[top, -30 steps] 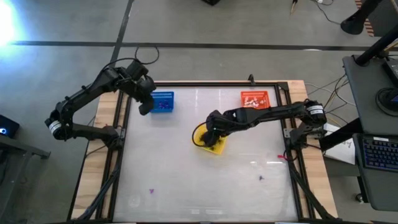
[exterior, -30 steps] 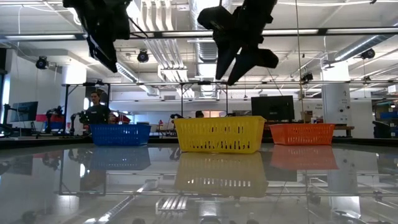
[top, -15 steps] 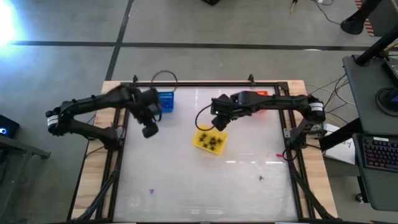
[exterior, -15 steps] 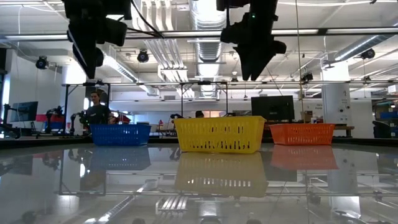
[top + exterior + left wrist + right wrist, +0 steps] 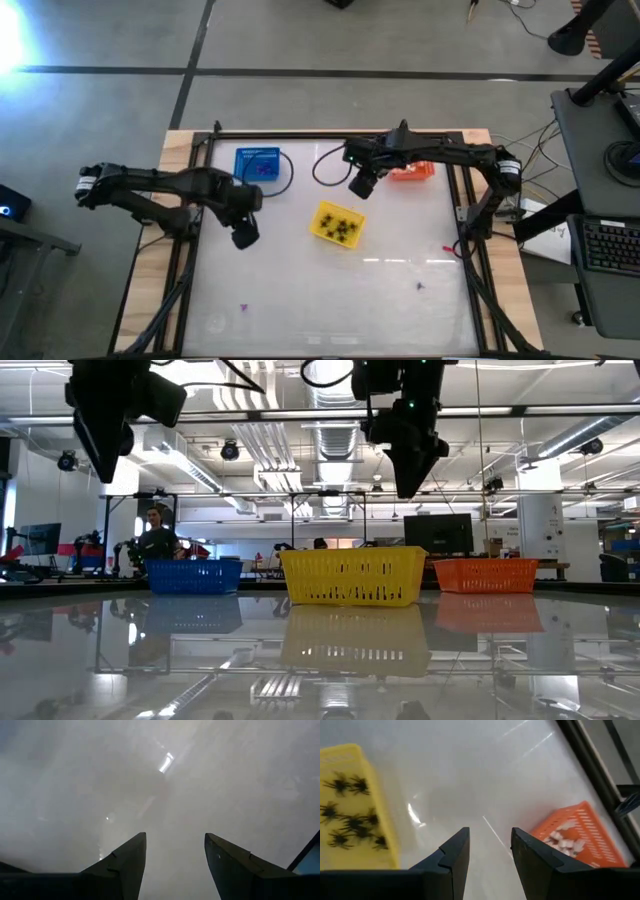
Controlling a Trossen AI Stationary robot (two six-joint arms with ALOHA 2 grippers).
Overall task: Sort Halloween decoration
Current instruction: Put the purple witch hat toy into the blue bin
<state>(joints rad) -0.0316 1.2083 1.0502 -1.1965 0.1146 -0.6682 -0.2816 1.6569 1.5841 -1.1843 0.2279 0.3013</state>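
loose pieces: two tiny purple bits on the bare table (image 5: pixel 300 290) near its front edge, one front-left (image 5: pixel 242 307), one front-right (image 5: pixel 420 286); a small pink piece (image 5: pixel 450 251) by the right rail
left gripper: (image 5: pixel 244 237) hangs above the table left of centre, between the blue and yellow baskets but nearer the front; fingers (image 5: pixel 122 865) spread wide, nothing between them, only glossy table surface ahead
yellow basket: (image 5: pixel 337 224) mid-table, turned at an angle to the rails; holds the black spiders (image 5: pixel 350 817), a cluster of them on its floor
right gripper: (image 5: pixel 361 186) up in the air behind the yellow basket, between it and the orange one; fingers (image 5: pixel 454 857) parted, gap empty, holding nothing
blue basket: (image 5: pixel 258 164) back-left, purple bits (image 5: pixel 262 170) inside
orange basket: (image 5: pixel 412 169) back-right, partly under the right arm; white bits (image 5: pixel 559 839) inside
background: a person (image 5: pixel 156 540) stands behind the blue basket in the low view, far off in the room
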